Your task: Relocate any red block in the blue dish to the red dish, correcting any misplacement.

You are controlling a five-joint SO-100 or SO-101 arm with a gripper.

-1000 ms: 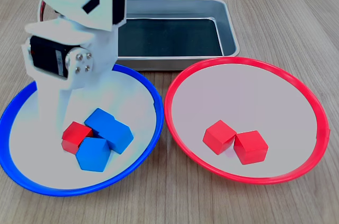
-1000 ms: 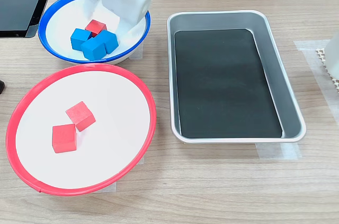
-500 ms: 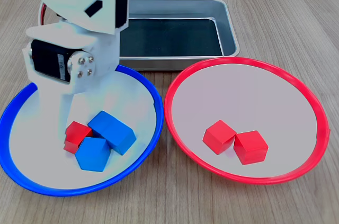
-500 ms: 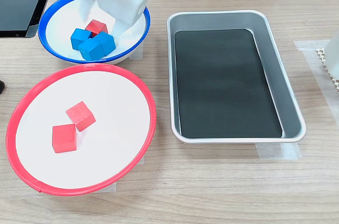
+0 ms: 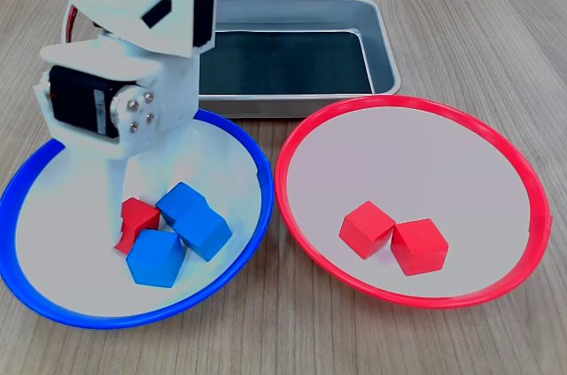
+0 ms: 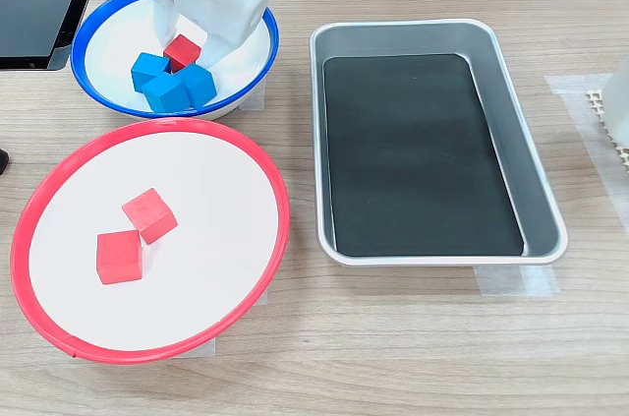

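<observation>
The blue dish point(image 5: 258, 165) point(image 6: 90, 93) holds one red block point(image 5: 140, 218) point(image 6: 183, 49) and three blue blocks point(image 5: 197, 221) point(image 5: 157, 257) point(image 6: 147, 71). My white gripper point(image 5: 133, 214) point(image 6: 181, 45) reaches down into this dish and is shut on the red block, which sits tilted between the fingers and leans against the blue blocks. One white finger point(image 5: 118, 202) shows on the block's left in the first exterior view; the other finger is hidden. The red dish point(image 5: 282, 162) point(image 6: 281, 202) holds two more red cubes point(image 5: 367, 227) point(image 5: 419, 246) point(image 6: 149, 214) side by side.
A rectangular metal tray point(image 5: 383, 42) point(image 6: 539, 185) with a dark liner stands behind the dishes in the first exterior view and right of them in the second exterior view. The arm's body point(image 5: 124, 29) looms over the blue dish. A dark flat object point(image 6: 39, 3) lies at the second exterior view's top left.
The gripper has closed in on the red block, which has tipped and shifted rightward in the first exterior view. The upper blue block was nudged aside to the right.
</observation>
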